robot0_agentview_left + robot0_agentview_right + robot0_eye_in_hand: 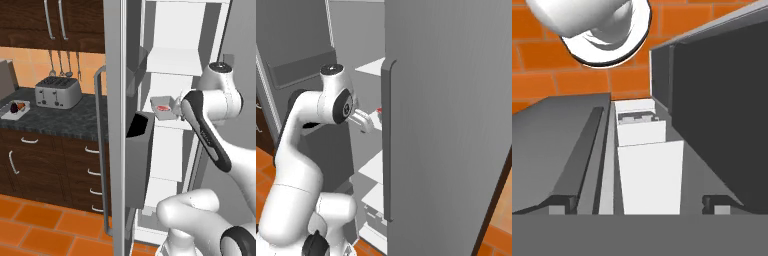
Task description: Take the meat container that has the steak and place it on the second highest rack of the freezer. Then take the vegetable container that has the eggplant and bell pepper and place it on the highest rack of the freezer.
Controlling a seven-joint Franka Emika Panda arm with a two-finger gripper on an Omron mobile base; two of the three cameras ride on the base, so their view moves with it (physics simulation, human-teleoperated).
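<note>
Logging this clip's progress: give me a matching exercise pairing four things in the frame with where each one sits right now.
Things:
1. steak
2. eggplant
3. toaster
4. gripper

Places:
A. in a white tray at the counter's left end
B. at a freezer shelf, jaws open
C. on the counter under hanging utensils
D. in a tray on a freezer shelf

Pairs: 1-D, 2-A, 3-C, 4-B

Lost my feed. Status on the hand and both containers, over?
Hand open, empty. Steak container on a freezer shelf. Vegetable container on the counter. Open freezer door stands between.
</note>
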